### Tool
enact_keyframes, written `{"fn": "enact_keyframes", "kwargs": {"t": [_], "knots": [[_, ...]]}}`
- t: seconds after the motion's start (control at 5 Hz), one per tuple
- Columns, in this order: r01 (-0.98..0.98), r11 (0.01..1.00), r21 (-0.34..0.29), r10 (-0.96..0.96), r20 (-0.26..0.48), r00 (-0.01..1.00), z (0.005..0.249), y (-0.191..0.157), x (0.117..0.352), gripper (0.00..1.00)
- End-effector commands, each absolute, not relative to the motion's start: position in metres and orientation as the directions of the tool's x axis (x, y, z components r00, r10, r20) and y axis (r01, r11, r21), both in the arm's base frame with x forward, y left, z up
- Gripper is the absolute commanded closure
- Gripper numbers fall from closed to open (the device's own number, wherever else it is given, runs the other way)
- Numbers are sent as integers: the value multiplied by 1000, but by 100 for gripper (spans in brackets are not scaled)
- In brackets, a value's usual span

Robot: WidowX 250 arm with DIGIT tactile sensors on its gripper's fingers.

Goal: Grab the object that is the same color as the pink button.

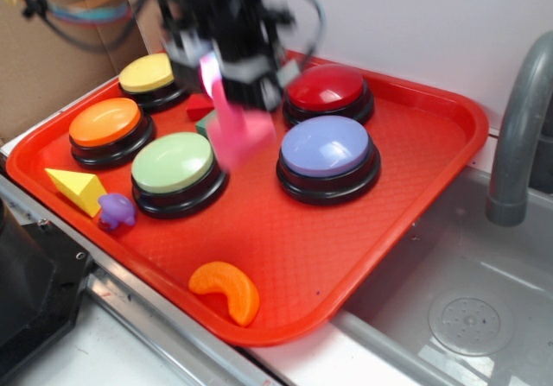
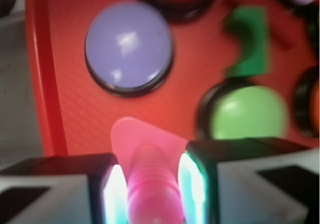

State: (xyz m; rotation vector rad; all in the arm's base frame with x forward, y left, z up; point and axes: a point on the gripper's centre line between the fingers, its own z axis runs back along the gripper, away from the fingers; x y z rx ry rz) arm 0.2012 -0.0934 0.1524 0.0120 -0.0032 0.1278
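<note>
Pink peg toy (image 2: 150,179) sits between my jaws, ridged shaft along the gripper axis, triangular base pointing away from me — clear of the red tray (image 1: 415,187), it appears. My gripper (image 2: 148,189) is clamped on it. Lavender-blue button (image 2: 129,43) lies ahead, green button (image 2: 247,113) to one side.
</note>
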Motion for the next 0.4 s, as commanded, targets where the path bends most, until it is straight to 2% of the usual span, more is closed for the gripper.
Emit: {"fn": "enact_keyframes", "kwargs": {"t": [0.0,0.2], "knots": [[-289,956,58,273,198,942,236,-48,198,100],[-407,913,33,390,223,894,236,-31,195,100]]}}
